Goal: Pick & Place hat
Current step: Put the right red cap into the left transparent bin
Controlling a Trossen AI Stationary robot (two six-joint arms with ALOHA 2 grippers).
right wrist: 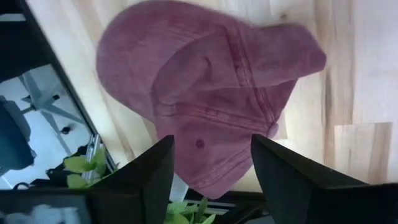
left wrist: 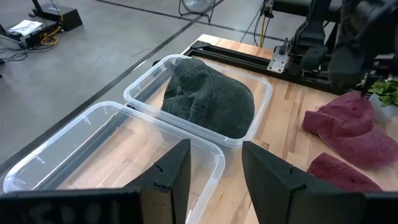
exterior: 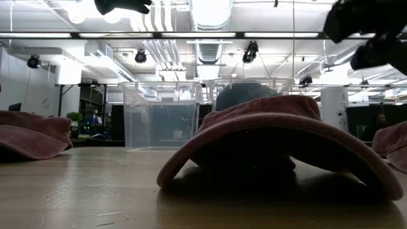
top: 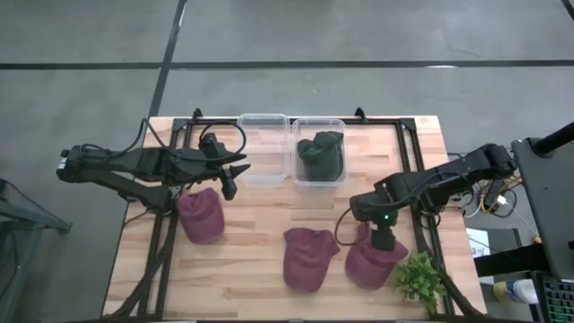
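Three maroon hats lie crown up on the wooden table: one at the left (top: 201, 215), one in the middle (top: 308, 258) and one at the right (top: 375, 260). A dark green hat (top: 320, 154) sits inside the right-hand clear bin (top: 339, 126). My right gripper (top: 383, 238) hangs open over the right maroon hat (right wrist: 205, 93), pointing steeply down, its fingers (right wrist: 149, 180) standing above the hat's crown without plainly touching it. My left gripper (top: 231, 175) waits open in the air beside the empty clear bin (left wrist: 93, 149), with nothing between its fingers.
The empty clear bin (top: 263, 148) stands next to the bin with the green hat at the table's far edge. A small green plant (top: 420, 280) sits at the near right corner, close to the right hat. Black frame rails (top: 414, 152) run along the table's sides.
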